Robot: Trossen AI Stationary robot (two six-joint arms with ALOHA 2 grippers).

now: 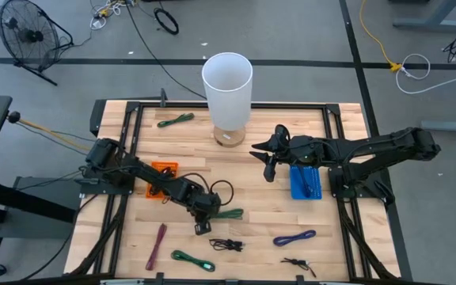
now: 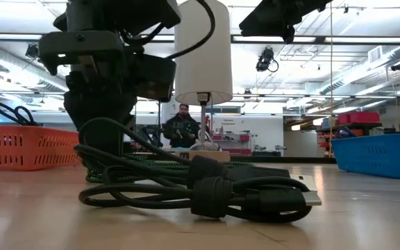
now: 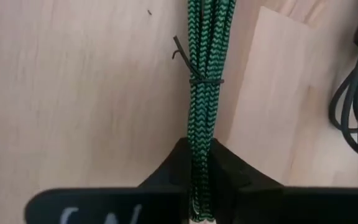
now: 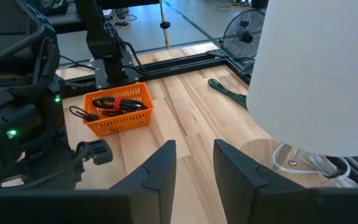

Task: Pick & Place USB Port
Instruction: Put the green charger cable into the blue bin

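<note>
Near the middle of the wooden surface (image 1: 133, 237), the left tool (image 1: 204, 215) is down with its fingers (image 3: 166, 171) pinched together on a green braided cable bundle (image 3: 202, 93), bare wood on one side and a black cable (image 3: 353, 112) close on the other. The right tool (image 4: 194, 165) hangs above the boards with fingers apart, between the white lamp (image 1: 227, 79) and the blue basket (image 1: 305, 182), the orange basket (image 4: 118, 109) well apart across the boards.
</note>
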